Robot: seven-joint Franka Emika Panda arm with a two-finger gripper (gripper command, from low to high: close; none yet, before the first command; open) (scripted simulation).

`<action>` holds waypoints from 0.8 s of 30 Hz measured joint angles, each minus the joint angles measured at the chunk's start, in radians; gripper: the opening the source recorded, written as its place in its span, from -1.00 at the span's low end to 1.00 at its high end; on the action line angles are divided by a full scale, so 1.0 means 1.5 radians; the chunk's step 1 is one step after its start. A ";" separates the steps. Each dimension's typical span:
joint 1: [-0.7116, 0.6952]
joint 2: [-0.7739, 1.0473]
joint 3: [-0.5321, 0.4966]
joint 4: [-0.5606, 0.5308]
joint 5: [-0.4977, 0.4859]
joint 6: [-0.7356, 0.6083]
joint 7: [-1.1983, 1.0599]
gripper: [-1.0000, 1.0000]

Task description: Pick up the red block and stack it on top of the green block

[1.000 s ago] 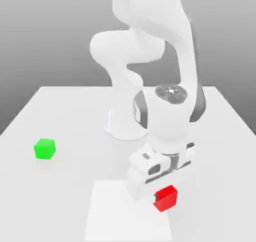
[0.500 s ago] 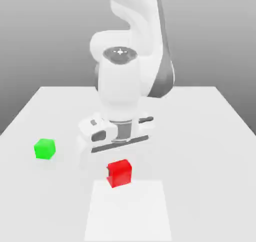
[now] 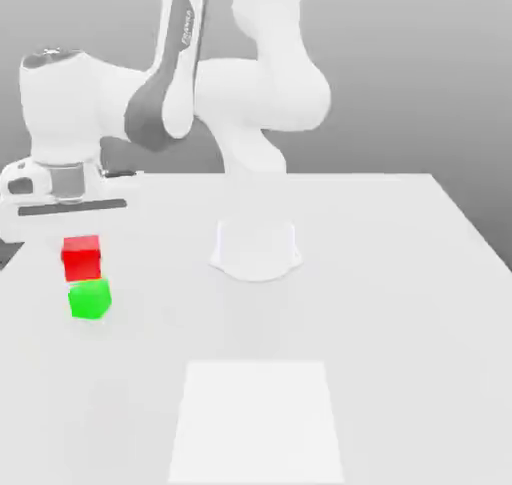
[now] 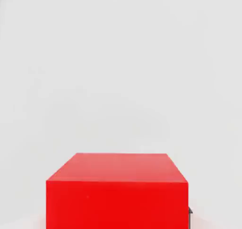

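Two matte cubes I see, bright red one directly above green one, tool clenched on red.

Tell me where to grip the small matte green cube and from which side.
Grip the small matte green cube by two opposite vertical side faces, coming level from the side. The small matte red cube sits directly above it, blocking a top-down approach.
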 joint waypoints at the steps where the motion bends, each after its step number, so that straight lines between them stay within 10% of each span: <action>1: -0.014 -0.004 -0.016 -0.005 -0.006 0.001 -0.017 -1.00; 15: 0.044 0.106 -0.079 -0.008 0.079 0.119 -0.092 -1.00; 24: 0.108 0.202 -0.093 -0.010 0.243 0.199 -0.205 -1.00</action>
